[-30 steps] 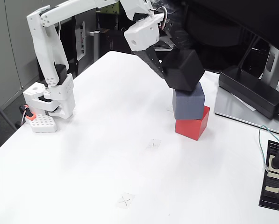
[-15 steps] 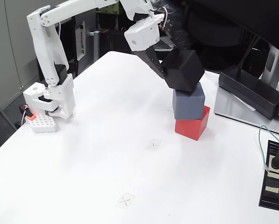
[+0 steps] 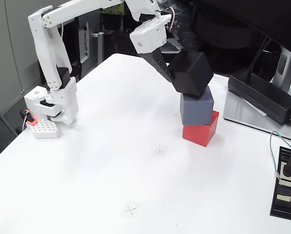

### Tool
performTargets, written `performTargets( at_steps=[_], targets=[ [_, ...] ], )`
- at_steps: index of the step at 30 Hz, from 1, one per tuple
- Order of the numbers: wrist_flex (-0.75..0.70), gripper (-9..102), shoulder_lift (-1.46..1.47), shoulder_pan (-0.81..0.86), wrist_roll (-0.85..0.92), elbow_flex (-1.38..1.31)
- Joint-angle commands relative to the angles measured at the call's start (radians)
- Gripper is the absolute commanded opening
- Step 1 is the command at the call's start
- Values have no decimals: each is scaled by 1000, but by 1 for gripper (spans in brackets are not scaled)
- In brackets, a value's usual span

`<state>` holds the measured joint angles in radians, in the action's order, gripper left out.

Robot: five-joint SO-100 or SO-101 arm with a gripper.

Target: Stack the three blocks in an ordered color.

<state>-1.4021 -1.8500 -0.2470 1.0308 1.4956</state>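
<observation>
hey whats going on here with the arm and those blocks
A white robot arm is stacking cubes on a white table. The red block sits on the table with the grey block on it. The end effector grips the black block, tilted, right at the top of the grey one; it isn't released yet. A black power adapter lies to the right.

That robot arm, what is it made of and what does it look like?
The arm looks like white plastic, in boxy segments with dark joints, on a white base at the table's edge. The tool has a white body and a dark, slim finger. Thin wires show near its wrist.
</observation>
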Motion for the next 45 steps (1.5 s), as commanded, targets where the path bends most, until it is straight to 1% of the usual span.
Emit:
performTargets(
  at_steps=[1, 24, 32, 45],
  targets=[
    [14, 27, -5, 5, 8, -8],
    [14, 27, -3, 5, 9, -14],
    [14, 35, -3, 5, 9, -15],
    [15, 35, -3, 3, 9, -15]
  ],
)
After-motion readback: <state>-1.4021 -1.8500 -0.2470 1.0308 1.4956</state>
